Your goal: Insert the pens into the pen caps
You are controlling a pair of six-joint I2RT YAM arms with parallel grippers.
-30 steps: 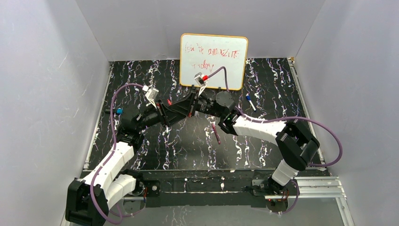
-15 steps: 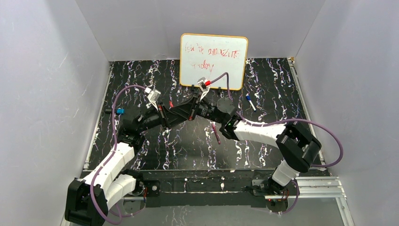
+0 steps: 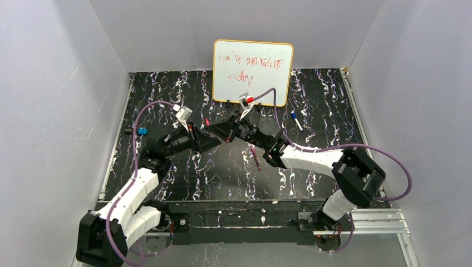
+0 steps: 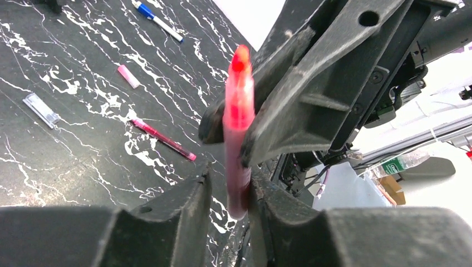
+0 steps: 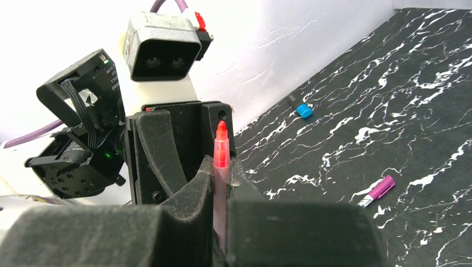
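Observation:
A pink pen (image 4: pixel 239 111) with a bare red tip stands upright between both grippers above the middle of the mat. My right gripper (image 5: pixel 221 167) is shut on its body; it also shows in the left wrist view (image 4: pixel 228 139). My left gripper (image 4: pixel 228 181) brackets the pen's lower end, its right finger against the pen and a gap at its left finger. In the top view the two grippers, left (image 3: pixel 214 140) and right (image 3: pixel 214 127), meet, with the pen's tip (image 3: pixel 207 122) showing. A pink cap (image 4: pixel 128 76) and a clear grey cap (image 4: pixel 40 108) lie on the mat.
A magenta pen (image 3: pixel 255 157) lies mid-mat, also in the left wrist view (image 4: pixel 163 139). A white pen with a blue end (image 3: pixel 296 120) lies right of the whiteboard (image 3: pixel 253 71). A blue-ended piece (image 3: pixel 140 131) lies at the left edge. A magenta pen piece (image 5: pixel 378 191) lies on the mat.
The point where the grippers meet has shifted slightly right and toward the near edge. The right arm has moved slightly right, and the pen's red tip now shows from above.

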